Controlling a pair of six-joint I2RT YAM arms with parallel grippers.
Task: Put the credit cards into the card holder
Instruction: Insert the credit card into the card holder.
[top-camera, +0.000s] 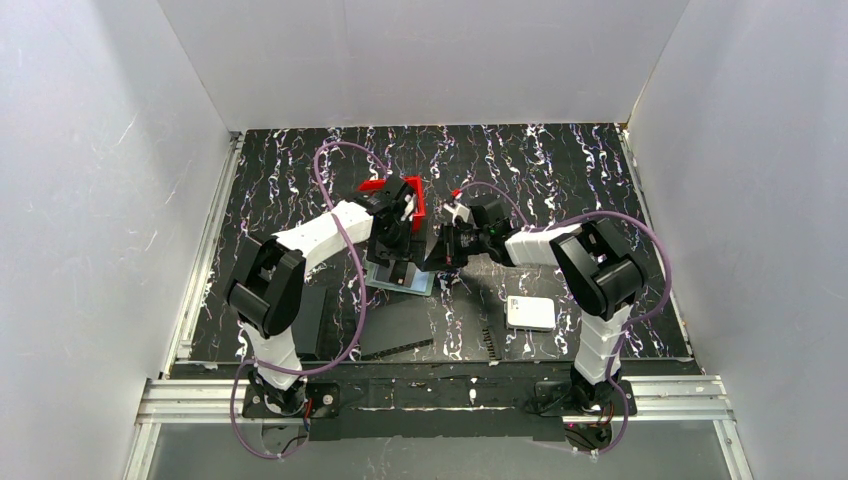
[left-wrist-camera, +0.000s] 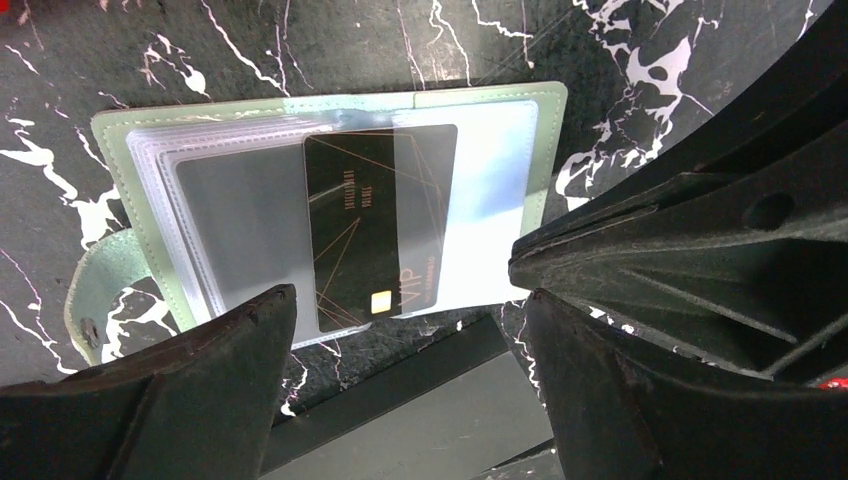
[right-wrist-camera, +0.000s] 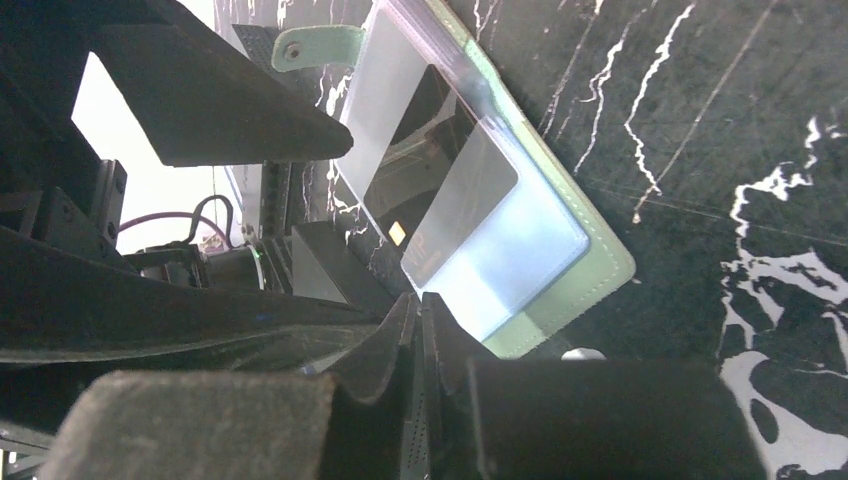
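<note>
Table (top-camera: 560, 170): card holder (left-wrist-camera: 553, 130) lies open near centre, between my arms. Left gripper (left-wrist-camera: 410, 300) spread wide, empty, hovering over it. Right gripper (right-wrist-camera: 420, 310) fingers pressed together, nothing between, tip at holder's edge; contact unclear. Black card (left-wrist-camera: 375, 230) partly under translucent pocket film, slightly skewed. Judgement: seat card: pin holder, square skew, push gently flat. Card long axis parallel to holder's short side; chip (left-wrist-camera: 381, 301) end points toward left fingers.
</note>
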